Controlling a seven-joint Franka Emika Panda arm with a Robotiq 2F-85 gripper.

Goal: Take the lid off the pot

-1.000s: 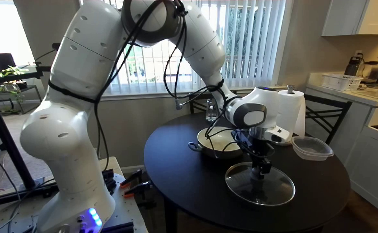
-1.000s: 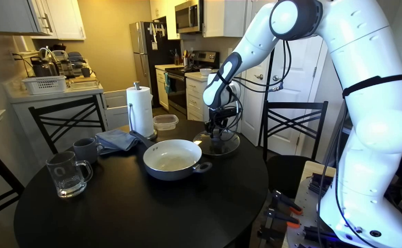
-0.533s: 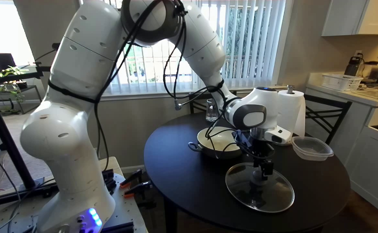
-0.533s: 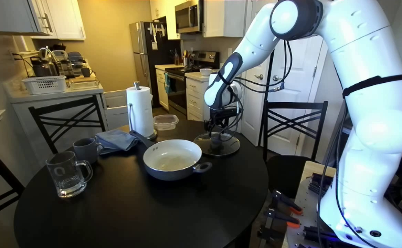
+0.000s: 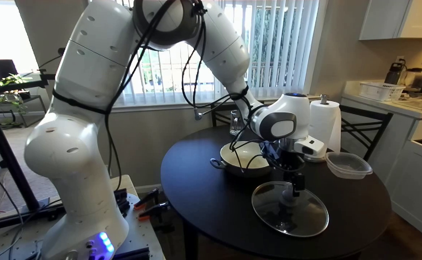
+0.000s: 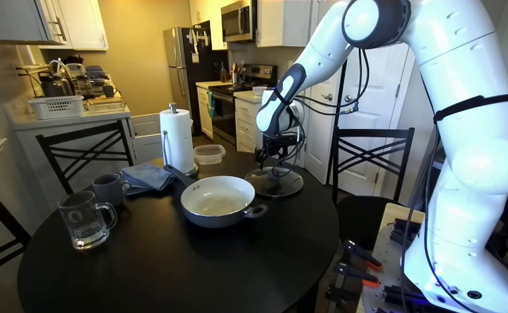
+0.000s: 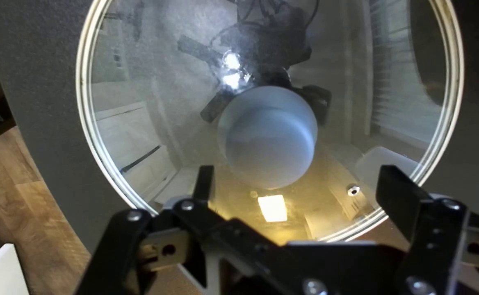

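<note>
In an exterior view the white arm point(image 5: 222, 39) arches rightward, its black gripper point(image 7: 298, 182) spread wide, pointing down over the round glass lid point(image 5: 296, 216), lower right on the dark tabletop point(image 5: 196, 195), near the grey, cream-lined pot point(image 6: 218, 201).

The lid point(image 7: 270, 123) runs past the top edge of the wrist view; the claw point(image 7: 299, 188) is cut off at the bottom edge. In an exterior view the arm point(image 5: 229, 47) covers part of the pot point(image 5: 245, 153) and of the paper roll point(image 5: 326, 124), and whether the claw touches the knob point(image 5: 286, 199) cannot be told there. The bottom edge of an exterior view crops the bench point(image 6: 184, 278)
</note>
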